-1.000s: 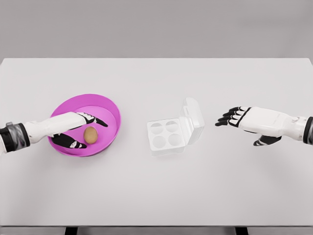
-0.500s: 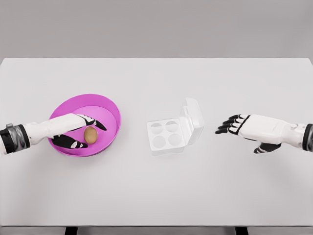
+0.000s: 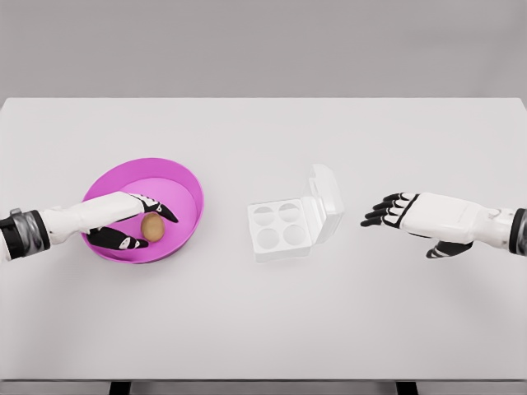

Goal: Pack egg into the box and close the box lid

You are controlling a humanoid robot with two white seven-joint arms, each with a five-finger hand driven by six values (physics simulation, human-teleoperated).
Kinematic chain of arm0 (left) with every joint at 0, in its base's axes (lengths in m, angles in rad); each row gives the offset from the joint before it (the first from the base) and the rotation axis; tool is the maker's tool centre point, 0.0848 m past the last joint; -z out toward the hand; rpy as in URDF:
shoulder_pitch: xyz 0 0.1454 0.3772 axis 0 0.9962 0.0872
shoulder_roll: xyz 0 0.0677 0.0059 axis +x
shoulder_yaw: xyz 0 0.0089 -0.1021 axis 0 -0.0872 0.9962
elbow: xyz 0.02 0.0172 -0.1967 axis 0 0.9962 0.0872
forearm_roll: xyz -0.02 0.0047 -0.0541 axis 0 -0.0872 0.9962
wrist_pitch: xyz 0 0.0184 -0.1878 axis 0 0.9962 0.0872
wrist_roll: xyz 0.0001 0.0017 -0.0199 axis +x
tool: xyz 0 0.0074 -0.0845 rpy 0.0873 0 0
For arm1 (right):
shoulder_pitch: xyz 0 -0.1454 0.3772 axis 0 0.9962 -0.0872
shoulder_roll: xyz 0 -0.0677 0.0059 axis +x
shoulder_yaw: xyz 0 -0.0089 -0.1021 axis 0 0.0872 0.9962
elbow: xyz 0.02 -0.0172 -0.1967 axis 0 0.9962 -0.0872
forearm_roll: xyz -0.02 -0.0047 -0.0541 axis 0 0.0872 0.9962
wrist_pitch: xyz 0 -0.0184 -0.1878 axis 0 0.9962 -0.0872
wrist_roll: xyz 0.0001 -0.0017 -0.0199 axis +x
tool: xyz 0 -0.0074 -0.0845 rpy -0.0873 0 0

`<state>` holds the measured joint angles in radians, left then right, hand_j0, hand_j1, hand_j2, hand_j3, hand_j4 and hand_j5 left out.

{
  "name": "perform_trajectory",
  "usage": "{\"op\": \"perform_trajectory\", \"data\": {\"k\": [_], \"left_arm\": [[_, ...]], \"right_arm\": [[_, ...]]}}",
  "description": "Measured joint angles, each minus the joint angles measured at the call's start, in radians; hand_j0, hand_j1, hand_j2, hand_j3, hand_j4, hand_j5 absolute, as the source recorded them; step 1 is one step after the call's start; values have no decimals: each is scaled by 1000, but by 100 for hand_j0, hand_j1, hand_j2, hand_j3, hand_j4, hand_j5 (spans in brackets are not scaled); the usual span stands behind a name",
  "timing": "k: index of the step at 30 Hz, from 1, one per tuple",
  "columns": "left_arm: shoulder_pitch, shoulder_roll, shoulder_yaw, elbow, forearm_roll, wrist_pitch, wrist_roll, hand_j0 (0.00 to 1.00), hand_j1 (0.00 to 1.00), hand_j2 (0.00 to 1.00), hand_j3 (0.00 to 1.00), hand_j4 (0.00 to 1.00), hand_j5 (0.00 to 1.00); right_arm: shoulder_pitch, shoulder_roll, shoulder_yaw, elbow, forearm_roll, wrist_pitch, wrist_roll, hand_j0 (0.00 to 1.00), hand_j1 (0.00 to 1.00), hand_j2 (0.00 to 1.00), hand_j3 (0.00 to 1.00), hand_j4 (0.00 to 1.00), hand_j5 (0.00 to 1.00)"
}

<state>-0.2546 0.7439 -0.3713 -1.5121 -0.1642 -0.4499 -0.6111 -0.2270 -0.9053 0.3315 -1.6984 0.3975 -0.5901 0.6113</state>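
Note:
A brown egg [image 3: 151, 225] lies on the floor of the pink bowl [image 3: 185, 185] at the left. My left hand [image 3: 156, 230] reaches into the bowl from the left; its fingers arch over the egg's top and its thumb lies just below the egg, close around it without a firm grip showing. The white egg box [image 3: 278, 228] sits at the table's middle with its four cups bare. Its lid [image 3: 324, 200] stands raised on the right side. My right hand [image 3: 380, 212] hovers open just right of the lid, fingertips pointing at it.
The white table [image 3: 263, 321] stretches from edge to edge, with its front edge near the bottom of the view. Only the bowl and the box stand on it.
My left hand's fingers have drawn in closer around the egg, which has not moved. My right hand has dropped slightly and edged left toward the lid.

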Motion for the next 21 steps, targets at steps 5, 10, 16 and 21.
{"op": "perform_trajectory", "data": {"k": [5,10,16,21], "left_arm": [[2,-1,0,0,0,0,0,66,66,66,66,66,66],[2,0,-5,0,0,0,0,66,66,66,66,66,66],[2,-1,-6,0,0,0,0,55,55,55,55,55,55],[0,-2,-6,0,1,1,0,50,50,50,50,50,50]], "right_arm": [[0,-3,-1,-1,1,-2,0,100,100,100,100,100,100],[0,-6,-2,-2,1,-3,0,100,100,100,100,100,100],[0,-8,-2,-6,1,-3,0,100,100,100,100,100,100],[0,-8,-2,-9,0,-3,0,100,100,100,100,100,100]]}}
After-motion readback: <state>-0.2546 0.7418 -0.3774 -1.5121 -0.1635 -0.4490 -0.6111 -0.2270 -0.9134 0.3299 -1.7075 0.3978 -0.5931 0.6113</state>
